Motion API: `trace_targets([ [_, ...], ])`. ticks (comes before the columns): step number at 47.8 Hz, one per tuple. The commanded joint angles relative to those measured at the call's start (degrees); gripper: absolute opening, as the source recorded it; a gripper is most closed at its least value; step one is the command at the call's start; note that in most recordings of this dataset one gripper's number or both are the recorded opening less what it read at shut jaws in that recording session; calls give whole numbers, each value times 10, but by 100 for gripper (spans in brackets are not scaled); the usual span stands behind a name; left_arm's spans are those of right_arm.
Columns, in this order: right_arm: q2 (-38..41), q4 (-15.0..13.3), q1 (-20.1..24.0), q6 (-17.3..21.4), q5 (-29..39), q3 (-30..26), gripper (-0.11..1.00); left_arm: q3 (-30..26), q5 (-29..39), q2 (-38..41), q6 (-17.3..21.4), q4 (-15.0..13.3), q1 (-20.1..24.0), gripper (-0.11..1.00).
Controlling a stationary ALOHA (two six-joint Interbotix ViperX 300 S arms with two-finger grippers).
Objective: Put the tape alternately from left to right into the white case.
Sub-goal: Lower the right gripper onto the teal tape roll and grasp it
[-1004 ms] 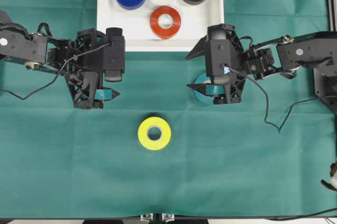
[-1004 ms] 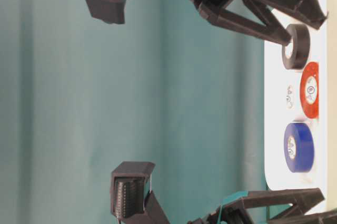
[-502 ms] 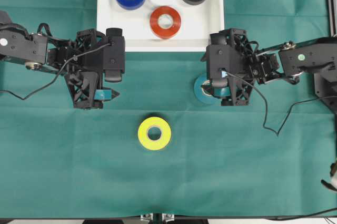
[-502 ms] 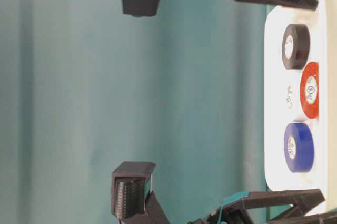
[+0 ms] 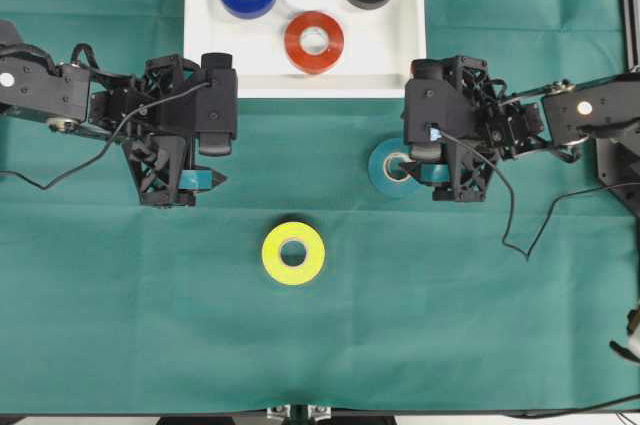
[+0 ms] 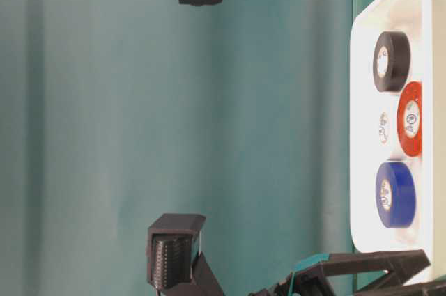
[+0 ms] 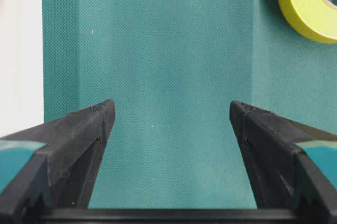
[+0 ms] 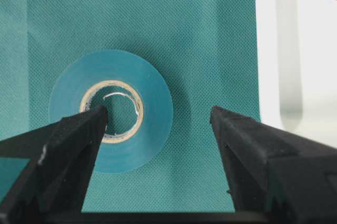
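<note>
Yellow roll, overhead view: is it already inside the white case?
No, the yellow roll lies on the green cloth, well outside the white case.

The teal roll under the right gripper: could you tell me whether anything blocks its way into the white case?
Nothing visible does. The teal roll lies on bare cloth just below the white case, whose near right corner is free beside the red roll.

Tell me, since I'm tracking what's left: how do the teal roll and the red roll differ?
The teal roll lies on the green cloth; the red roll lies inside the white case. The open right gripper hangs over the teal roll; nothing is over the red roll. Both lie flat, with pale cores.
</note>
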Motion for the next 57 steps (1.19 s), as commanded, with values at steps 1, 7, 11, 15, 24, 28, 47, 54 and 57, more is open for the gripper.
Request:
trace_targets([
  [1, -8, 2, 3, 1, -6, -4, 84, -5, -2, -9, 1, -1, -2, 84],
  [7, 7, 2, 3, 1, -17, -4, 84, -5, -2, -8, 0, -1, -2, 84],
  [11, 19, 2, 3, 1, -21, -5, 84, -5, -2, -8, 0, -1, -2, 84],
  [15, 31, 1, 3, 2, -26, -5, 84, -5, -2, -9, 0, -1, -2, 84],
  [24, 52, 2, 2, 7, -29, -5, 84, -5, -2, -9, 0, -1, -2, 84],
  [28, 59, 0, -2, 22, -29, -4, 84, -6, -2, -8, 0, -1, -2, 84],
  [47, 80, -4, -4, 46, -38, -10, 83, -5, -2, -8, 0, -1, -2, 84],
  [54, 84, -4, -6, 46, -46, -10, 83, -5, -2, -9, 0, -1, -4, 84],
  [57, 85, -4, -7, 46, -47, -10, 82, -4, -2, -9, 0, -2, -4, 84],
])
